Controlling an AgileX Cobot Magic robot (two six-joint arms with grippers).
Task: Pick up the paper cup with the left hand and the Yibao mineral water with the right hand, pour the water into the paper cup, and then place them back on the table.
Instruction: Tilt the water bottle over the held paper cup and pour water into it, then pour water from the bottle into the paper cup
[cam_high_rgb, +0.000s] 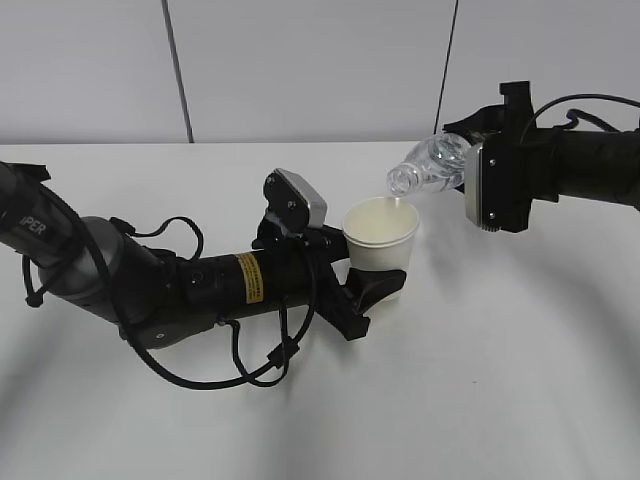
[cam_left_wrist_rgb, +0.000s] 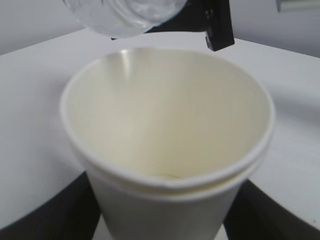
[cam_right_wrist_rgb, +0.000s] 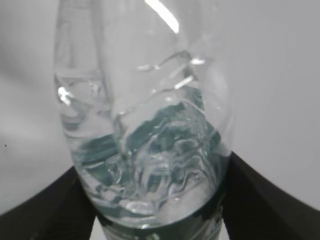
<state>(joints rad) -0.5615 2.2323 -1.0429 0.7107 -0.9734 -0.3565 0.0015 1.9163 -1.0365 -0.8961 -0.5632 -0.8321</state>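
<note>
On the left of the exterior view, the left hand (cam_high_rgb: 375, 290), a black arm with a yellow label and loose cables, reaches in low over the white table (cam_high_rgb: 520, 380) with its fingers closed against the lower wall of the paper cup (cam_high_rgb: 381, 238), holding it upright and seemingly just off the surface, though whether the base touches the tabletop cannot be told. The cup is a plain cream-white tapered cone with a rolled rim, matte inside; the left wrist view looks straight into its mouth, where the bottom seems nearly dry or barely wetted. To the right and slightly above, the Yibao mineral water (cam_high_rgb: 428, 165) lies tipped past horizontal, its long axis slanting down to the left so that the open mouth hangs just over the right edge of the rim, and no stream falls from it yet. The bottle is clear, ribbed plastic, glossy with highlights, with water pooled toward the neck in the right wrist view. Farthest right, the right hand (cam_high_rgb: 470, 165) clamps the bottle's body around its dark green band. The pour looks not yet begun; the mouth sits close to the rim's edge, so any drift rightward could spill water onto the table.
</note>
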